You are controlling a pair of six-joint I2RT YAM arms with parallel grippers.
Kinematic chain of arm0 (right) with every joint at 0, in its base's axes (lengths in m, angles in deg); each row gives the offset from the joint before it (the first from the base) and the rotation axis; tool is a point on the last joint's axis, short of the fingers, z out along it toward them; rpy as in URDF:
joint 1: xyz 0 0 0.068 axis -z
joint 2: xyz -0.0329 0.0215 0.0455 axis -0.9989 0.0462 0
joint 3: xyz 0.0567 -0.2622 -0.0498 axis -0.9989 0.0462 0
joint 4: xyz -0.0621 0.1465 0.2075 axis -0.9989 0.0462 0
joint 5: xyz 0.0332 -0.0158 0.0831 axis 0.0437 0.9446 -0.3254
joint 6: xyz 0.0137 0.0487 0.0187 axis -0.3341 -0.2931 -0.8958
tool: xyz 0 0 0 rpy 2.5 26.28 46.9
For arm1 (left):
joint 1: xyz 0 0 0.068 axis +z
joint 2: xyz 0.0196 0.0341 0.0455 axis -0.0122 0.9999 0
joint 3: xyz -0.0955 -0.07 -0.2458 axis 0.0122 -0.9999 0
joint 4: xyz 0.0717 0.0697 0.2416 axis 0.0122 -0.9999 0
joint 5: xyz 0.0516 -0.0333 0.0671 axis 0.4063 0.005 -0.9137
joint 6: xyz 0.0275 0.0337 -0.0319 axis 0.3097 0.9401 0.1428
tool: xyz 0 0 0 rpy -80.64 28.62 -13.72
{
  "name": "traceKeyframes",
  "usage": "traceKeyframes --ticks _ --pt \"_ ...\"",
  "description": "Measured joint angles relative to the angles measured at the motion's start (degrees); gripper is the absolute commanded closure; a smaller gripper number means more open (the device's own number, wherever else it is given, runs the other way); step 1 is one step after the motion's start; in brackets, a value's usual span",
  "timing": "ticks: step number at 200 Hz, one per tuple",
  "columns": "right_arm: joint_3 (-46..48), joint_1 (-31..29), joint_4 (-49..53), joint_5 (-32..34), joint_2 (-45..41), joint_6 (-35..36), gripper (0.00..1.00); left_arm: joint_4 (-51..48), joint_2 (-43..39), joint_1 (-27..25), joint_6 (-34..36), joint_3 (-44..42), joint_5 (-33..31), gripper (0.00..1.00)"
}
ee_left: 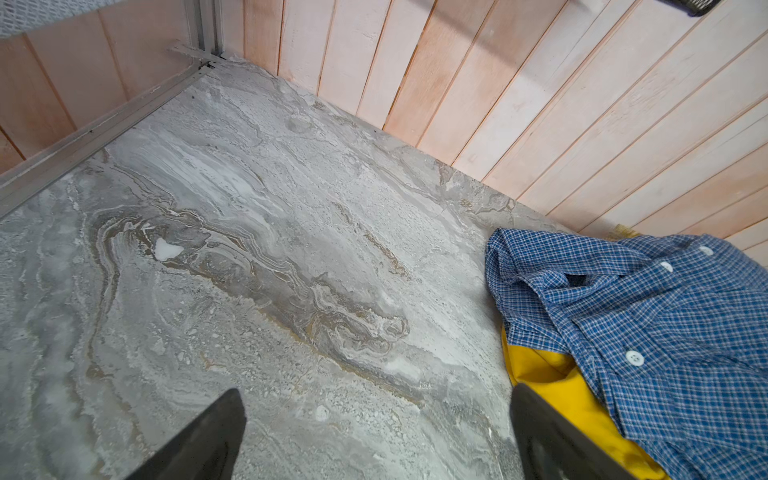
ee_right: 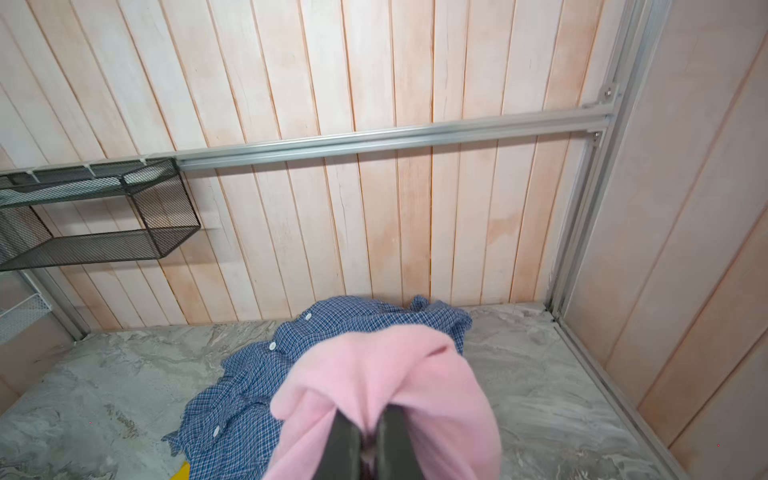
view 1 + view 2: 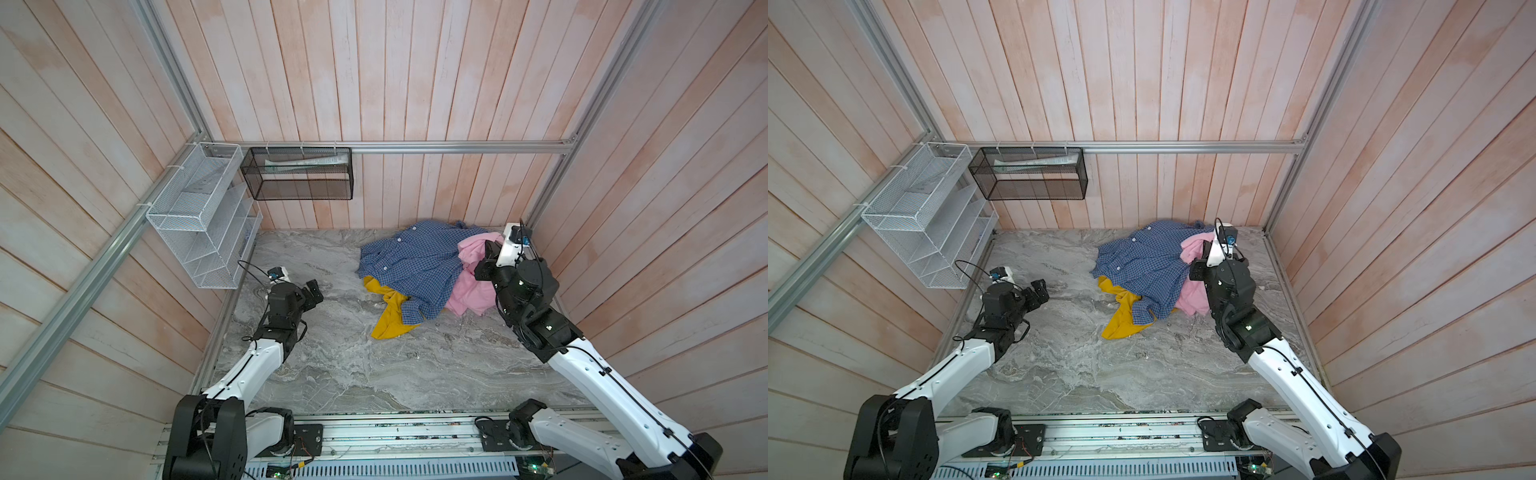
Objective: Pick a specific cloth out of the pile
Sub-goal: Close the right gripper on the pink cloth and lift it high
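The pile sits at the back right of the marble table (image 3: pixel 332 365). In it, a blue checked shirt (image 3: pixel 415 266) (image 3: pixel 1142 266) lies over a mustard-yellow cloth (image 3: pixel 390 316) (image 3: pixel 1121 320). The pink cloth (image 3: pixel 473 291) (image 3: pixel 1194 297) is on the pile's right side. My right gripper (image 3: pixel 490 249) (image 3: pixel 1205 249) is shut on a raised fold of the pink cloth (image 2: pixel 374 374), which bulges up beyond the fingertips and hangs down on either side in the right wrist view. My left gripper (image 3: pixel 313 291) (image 3: pixel 1040 289) (image 1: pixel 376 395) hangs open and empty over bare marble, left of the pile.
A white wire rack (image 3: pixel 199 216) hangs on the left wall and a black mesh basket (image 3: pixel 299 174) hangs on the back wall's rail. Wooden walls close in three sides. The right arm stands close to the right wall's frame (image 3: pixel 552 174).
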Motion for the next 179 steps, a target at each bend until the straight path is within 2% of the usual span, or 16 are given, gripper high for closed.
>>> traceKeyframes --ticks 47,93,137,179 --pt "-0.44 -3.91 -6.38 3.19 -0.26 9.66 1.0 0.02 0.0 -0.07 -0.02 0.0 0.0 0.0" --pt "-6.43 -6.05 -11.1 3.04 1.9 18.27 1.0 0.02 0.0 -0.11 0.0 0.0 0.0 0.0" --pt "-13.31 -6.1 -12.68 -0.66 4.55 23.1 1.0 0.04 0.0 -0.11 0.35 0.0 0.02 0.0" --pt "-18.67 -6.1 -11.39 -6.67 8.35 23.76 1.0 0.5 0.0 -0.81 1.11 0.0 1.38 0.0"
